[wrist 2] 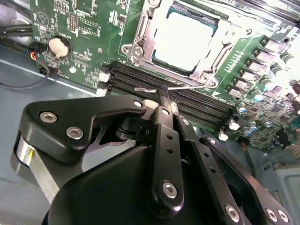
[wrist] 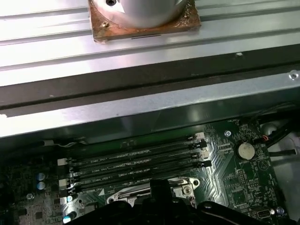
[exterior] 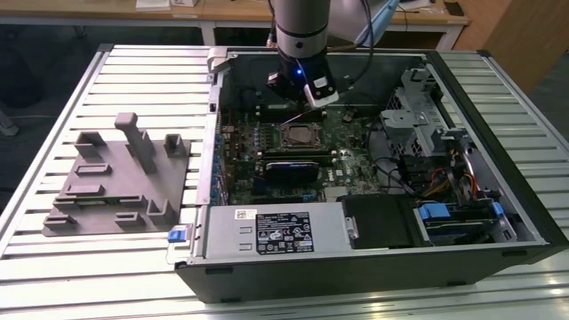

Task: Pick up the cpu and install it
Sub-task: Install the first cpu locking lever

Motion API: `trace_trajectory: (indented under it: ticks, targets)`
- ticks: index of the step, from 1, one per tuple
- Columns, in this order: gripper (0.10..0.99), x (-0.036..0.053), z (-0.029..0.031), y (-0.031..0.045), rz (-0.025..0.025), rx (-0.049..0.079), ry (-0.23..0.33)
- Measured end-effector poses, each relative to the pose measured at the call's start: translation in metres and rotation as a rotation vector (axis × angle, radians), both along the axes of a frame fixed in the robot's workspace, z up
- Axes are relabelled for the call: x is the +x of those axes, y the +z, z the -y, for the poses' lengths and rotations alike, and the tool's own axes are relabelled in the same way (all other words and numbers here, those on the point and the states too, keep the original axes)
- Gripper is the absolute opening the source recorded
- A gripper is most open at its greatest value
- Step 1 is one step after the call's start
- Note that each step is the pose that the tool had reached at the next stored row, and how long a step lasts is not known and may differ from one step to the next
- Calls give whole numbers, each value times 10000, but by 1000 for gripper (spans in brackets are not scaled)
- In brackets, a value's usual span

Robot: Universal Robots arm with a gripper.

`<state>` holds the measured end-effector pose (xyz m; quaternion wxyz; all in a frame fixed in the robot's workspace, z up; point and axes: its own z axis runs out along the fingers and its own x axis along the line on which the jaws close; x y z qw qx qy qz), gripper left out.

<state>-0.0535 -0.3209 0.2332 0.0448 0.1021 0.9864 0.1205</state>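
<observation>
One open computer case [exterior: 374, 267] lies on one slatted worktop [exterior: 133, 80]. Inside it sits one green circuit board [wrist 2: 79, 28] with one metal-framed socket [wrist 2: 140, 42], one shiny square cpu [wrist 2: 180, 40] in that socket, four long black memory slots [wrist: 136, 161] and one round coin battery [wrist 2: 59, 45]. One grey plastic fixture [exterior: 116, 180] lies beside the case. One robot arm [exterior: 300, 27] carries one claw [wrist 2: 164, 96].

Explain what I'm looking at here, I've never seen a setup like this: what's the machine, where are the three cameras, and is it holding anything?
The machine is a single robot arm reaching into an open computer case that lies on a slatted metal table. The exterior view looks down on the whole scene; both wrist views ride on the arm. The black claw hangs above the green motherboard. The cpu, a shiny square chip, sits in its metal-framed socket. A grey plastic fixture lies beside the case. I see nothing held.
</observation>
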Motion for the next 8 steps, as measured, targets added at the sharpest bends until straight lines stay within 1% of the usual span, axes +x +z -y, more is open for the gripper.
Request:
trace_trajectory:
  ticks: [8]
  targets:
    - [106,47,-2,-56,0,-14,-317]
